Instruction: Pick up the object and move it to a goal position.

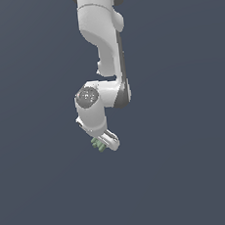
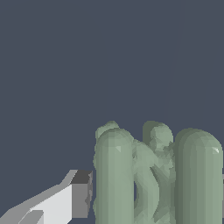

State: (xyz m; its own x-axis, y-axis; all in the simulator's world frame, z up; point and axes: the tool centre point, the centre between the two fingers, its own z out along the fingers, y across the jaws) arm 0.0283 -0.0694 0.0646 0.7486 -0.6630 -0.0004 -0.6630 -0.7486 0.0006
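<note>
Sage-green object (image 1: 98,144) is sitting clamped in the white hand (image 1: 104,144), at the lower right of the wrist view. Transport is proceeding; carrying to the goal likely comes next.

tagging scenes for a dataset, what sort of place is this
Likely a bare simulated test scene, not a real room: a flat, featureless slate-grey ground, a smoothly rendered white arm, and one blocky sage-green object at its gripper.
</note>
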